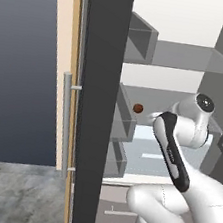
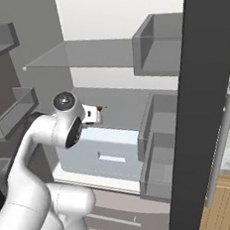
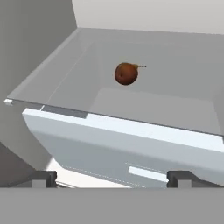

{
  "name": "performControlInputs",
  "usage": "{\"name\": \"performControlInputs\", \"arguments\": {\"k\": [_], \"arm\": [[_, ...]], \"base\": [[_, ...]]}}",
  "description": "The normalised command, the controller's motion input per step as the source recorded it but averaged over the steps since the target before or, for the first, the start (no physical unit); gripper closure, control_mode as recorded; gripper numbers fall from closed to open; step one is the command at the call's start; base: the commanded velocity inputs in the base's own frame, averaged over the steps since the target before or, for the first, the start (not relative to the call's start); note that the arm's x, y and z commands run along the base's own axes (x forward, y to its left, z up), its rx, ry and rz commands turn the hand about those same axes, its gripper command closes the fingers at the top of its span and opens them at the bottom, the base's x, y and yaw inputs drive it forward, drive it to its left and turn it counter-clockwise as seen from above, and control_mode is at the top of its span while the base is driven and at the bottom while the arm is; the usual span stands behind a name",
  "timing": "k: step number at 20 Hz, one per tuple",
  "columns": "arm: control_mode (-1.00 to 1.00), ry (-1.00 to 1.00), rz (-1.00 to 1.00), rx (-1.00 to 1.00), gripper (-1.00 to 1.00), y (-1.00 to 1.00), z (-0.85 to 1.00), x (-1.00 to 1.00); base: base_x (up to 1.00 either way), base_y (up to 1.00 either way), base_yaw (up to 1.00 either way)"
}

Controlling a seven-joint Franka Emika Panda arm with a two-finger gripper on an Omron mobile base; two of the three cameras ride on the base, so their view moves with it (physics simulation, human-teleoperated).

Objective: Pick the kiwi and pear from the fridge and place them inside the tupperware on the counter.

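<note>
So the white arm is reaching into the tall fridge (image 2: 122,16) with the pale interior, and the small brown-orange pear (image 3: 126,73) with its thin dark stem is lying on its side on the grey glass shelf (image 3: 148,105), toward the back of it and roughly mid-width, stem pointing off to the right in the hand view. In the left base view the pear (image 1: 138,108) peeks out just past the edge of the dark grey-black door (image 1: 96,106), near the shelf's left end and right beside a grey door bin (image 1: 125,118). The two-finger gripper (image 3: 113,177) has its jaws spread wide with nothing between them, and it hangs in front of the shelf's front edge, well short of the pear. Directly below the shelf sits the translucent bluish drawer (image 3: 131,148) with a pale handle slot, and its front face lies between the fingertips (image 3: 43,178) and the fruit's level. More grey bins (image 2: 162,147) are stacked on the open right-hand door in the right base view, and another clear shelf (image 2: 81,55) sits higher up. The grey stone-patterned floor shows at the lower left of the left base view, beside a light wooden panel with a silver bar handle (image 1: 64,121).
</note>
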Motion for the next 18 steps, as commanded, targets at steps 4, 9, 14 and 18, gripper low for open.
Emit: {"name": "performControlInputs", "arguments": {"k": [4,9,14,18], "arm": [[-1.0,0.05,-0.01,0.0,-1.0,0.25,-0.2,0.95],[-1.0,0.04,-0.01,0.0,-1.0,0.17,-0.11,0.93],[-1.0,0.04,-0.01,0.0,-1.0,0.09,-0.11,0.82],[-1.0,0.0,0.0,0.0,-1.0,0.13,-0.08,0.65]], "base": [[0.0,0.0,0.0],[0.0,0.0,0.0],[0.0,0.0,0.0],[0.0,0.0,0.0]]}}
